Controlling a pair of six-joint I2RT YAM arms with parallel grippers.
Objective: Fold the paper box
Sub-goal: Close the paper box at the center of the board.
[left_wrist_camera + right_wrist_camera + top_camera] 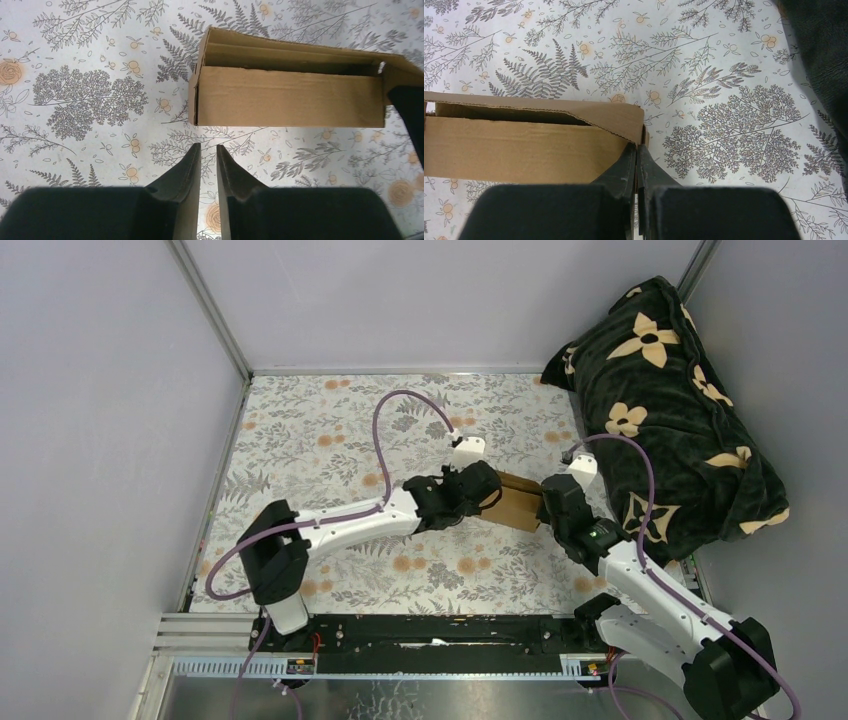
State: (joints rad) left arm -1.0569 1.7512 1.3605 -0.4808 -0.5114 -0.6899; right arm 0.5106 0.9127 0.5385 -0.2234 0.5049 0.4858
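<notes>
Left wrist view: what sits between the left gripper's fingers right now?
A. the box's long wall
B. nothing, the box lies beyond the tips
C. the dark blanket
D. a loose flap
B: only the floral tablecloth shows in the narrow gap of the left gripper, and the paper box lies clear ahead of its tips.
</notes>
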